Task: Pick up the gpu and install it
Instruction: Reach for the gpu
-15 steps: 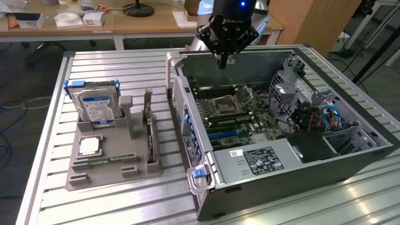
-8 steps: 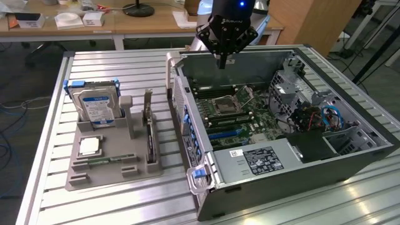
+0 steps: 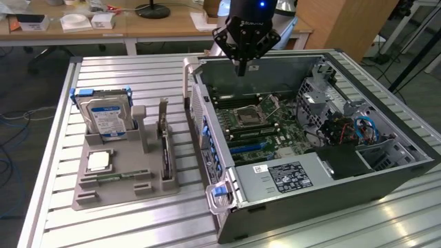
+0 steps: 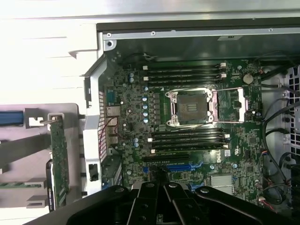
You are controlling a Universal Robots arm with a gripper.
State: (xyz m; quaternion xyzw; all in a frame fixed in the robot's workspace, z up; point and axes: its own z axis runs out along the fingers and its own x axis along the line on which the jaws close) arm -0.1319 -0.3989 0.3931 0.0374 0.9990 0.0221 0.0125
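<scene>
Now — fingers shut and empty over the case, gpu upright in its rack

Right, from my seat the task has barely begun. The fingers [image 3: 240, 67] are pressed together with nothing between them, hanging over the motherboard inside the computer case [image 3: 324, 201]. I read that as a neutral hover, not a grip.

The gpu [image 3: 165, 155] stands on edge in a slot of the grey holder [image 3: 124, 194], on the exterior view's left of the case and well apart from the fingers. Standing it that way keeps its upper edge free, which I judge is meant for a pinch from above. In the wrist view its green board [image 4: 59, 154] runs just beside the case's outer wall.

The hard drive [image 3: 107, 119] sits upright in the same holder, kept clear of the card by a grey post.

The case lies on its side on the slatted surface [image 3: 124, 77] with the panel off — so the motherboard [image 3: 265, 121] and its blue slot [image 3: 249, 148] face upward.
</scene>
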